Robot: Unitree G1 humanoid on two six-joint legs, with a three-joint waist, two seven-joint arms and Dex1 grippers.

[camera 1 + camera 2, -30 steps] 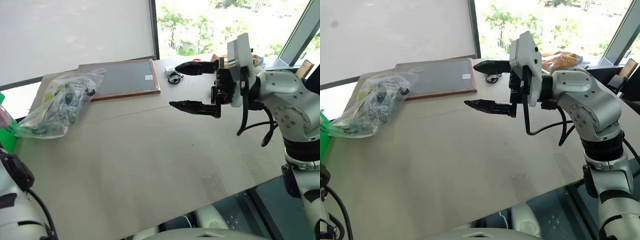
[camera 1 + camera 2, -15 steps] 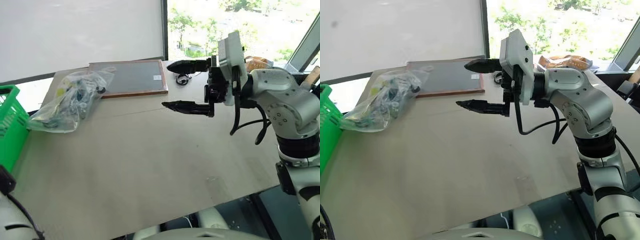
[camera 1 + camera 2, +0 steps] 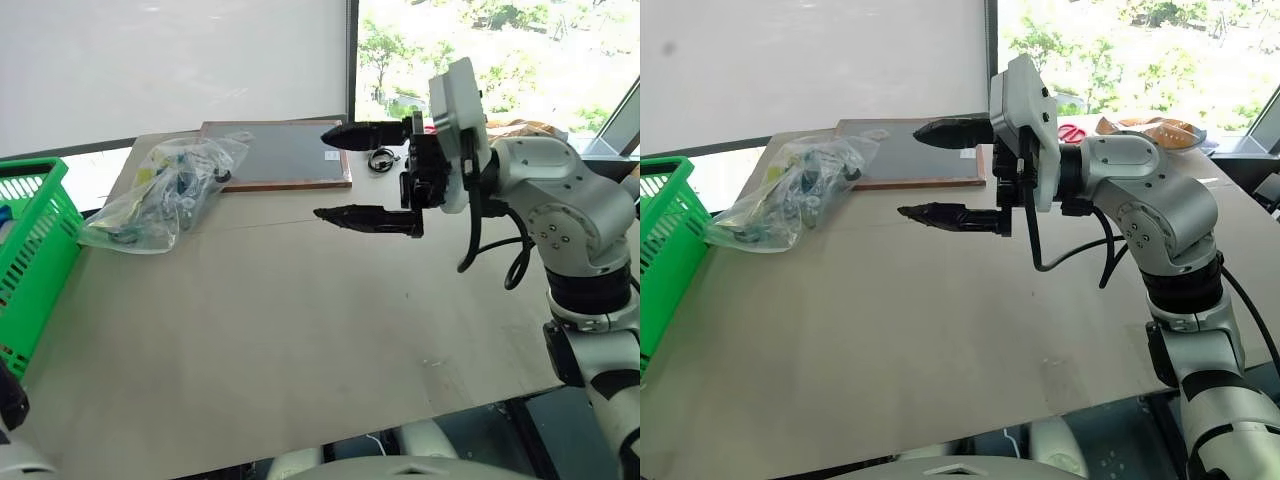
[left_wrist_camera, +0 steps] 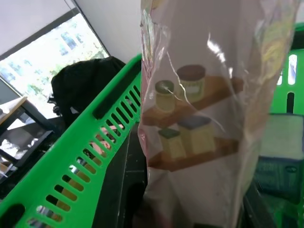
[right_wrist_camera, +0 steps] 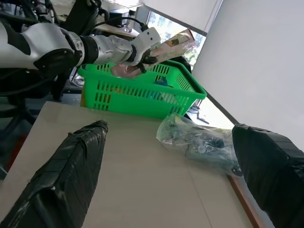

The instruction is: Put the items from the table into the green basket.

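The green basket (image 3: 30, 250) stands at the table's (image 3: 300, 320) left edge. My left gripper (image 4: 190, 204) is shut on the long pink printed packet (image 4: 199, 104), held over the basket (image 5: 142, 95), with its lattice wall (image 4: 85, 156) close beside it. The crinkly clear bag of dark objects (image 3: 160, 195) lies on the table next to the basket. My right gripper (image 3: 322, 172) hangs open and empty above the middle of the table, pointing toward the bag and well short of it.
A dark board in a wooden frame (image 3: 280, 155) lies at the table's far side, with a small black cable loop (image 3: 380, 158) beside it. Snack packets (image 3: 1150, 128) sit at the far right. Something blue (image 3: 5, 212) shows inside the basket.
The camera has swung left, so the green basket has come into the head views. The right gripper has stayed open in place and the bag has not moved.
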